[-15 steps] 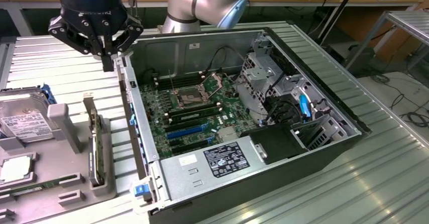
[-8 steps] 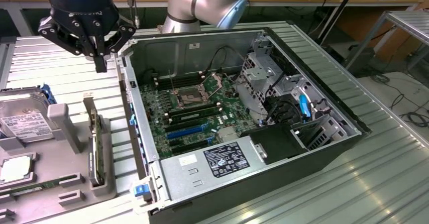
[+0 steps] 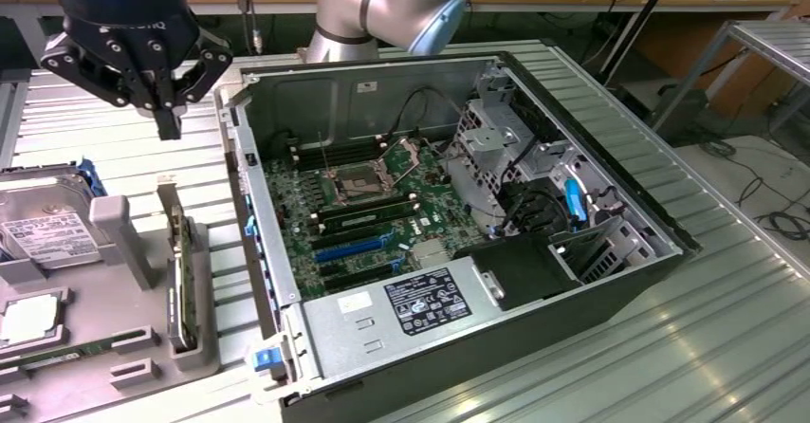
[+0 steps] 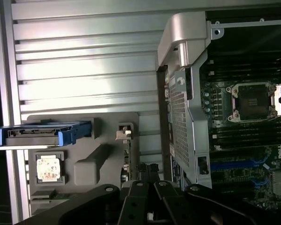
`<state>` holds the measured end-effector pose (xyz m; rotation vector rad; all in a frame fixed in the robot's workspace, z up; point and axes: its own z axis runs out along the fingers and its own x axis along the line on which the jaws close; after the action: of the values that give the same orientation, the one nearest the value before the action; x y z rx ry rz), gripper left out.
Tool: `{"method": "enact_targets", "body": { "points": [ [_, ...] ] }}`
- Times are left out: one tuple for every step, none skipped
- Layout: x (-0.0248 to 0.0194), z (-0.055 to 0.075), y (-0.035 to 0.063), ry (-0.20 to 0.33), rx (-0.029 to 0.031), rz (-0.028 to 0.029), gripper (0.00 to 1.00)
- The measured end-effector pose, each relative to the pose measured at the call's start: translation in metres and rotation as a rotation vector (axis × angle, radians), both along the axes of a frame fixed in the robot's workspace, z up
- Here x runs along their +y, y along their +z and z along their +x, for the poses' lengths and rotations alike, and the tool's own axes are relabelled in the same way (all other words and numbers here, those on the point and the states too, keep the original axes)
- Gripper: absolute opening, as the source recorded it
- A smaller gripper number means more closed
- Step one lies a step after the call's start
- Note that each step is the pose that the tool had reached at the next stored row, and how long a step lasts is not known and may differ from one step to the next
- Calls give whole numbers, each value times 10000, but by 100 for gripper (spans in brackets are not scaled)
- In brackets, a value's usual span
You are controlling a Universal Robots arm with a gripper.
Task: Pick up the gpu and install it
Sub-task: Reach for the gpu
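Observation:
The gpu (image 3: 178, 281) stands on its edge in a slot of the grey parts holder (image 3: 127, 243), at the exterior view's left of the open computer case (image 3: 506, 205). In the wrist view the gpu (image 4: 127, 154) appears edge-on as a thin card with its silver bracket at one end. My gripper (image 3: 167, 124) hangs in the air above the holder's far end, shut and holding nothing. The wrist view shows my gripper (image 4: 147, 176) over the card, apart from it.
In the holder also lie a hard drive (image 3: 45, 224) in a blue caddy, a processor chip (image 3: 32, 319) and a memory stick (image 3: 64, 355). Inside the case is the motherboard (image 3: 367, 205) with blue card slots (image 3: 348, 248). Everything rests on a ribbed metal table (image 3: 708, 328).

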<state>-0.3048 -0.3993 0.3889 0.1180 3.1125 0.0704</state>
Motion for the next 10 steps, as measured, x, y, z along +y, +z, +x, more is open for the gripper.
{"method": "enact_targets", "body": {
  "points": [
    [0,-16,0,0,0,0,11],
    [0,-37,0,0,0,0,11],
    [0,-49,0,0,0,-1,11],
    [0,-66,-1,-1,0,0,11],
    [0,-81,-1,-1,0,-1,11],
    [0,-115,-1,-1,0,0,11],
    [0,-146,-1,0,1,-1,11],
    [0,-166,-2,-1,0,0,11],
    [0,-180,-2,0,0,0,11],
    [0,-193,-2,0,0,0,11]
  ]
}}
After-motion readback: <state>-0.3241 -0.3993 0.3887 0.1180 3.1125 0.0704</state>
